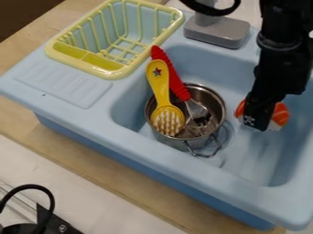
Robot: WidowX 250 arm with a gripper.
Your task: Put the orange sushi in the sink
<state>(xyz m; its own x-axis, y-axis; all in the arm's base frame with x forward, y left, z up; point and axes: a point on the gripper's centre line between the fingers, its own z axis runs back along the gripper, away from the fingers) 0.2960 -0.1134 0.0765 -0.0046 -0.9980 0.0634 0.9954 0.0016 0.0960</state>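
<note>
camera view: see orange sushi (282,114) partly behind the tool (257,121) in the sink (198,57), metal pot (213,99) near; can't tell whether clenched or released.

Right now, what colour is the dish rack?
The dish rack is pale yellow, best in the camera view.
</note>
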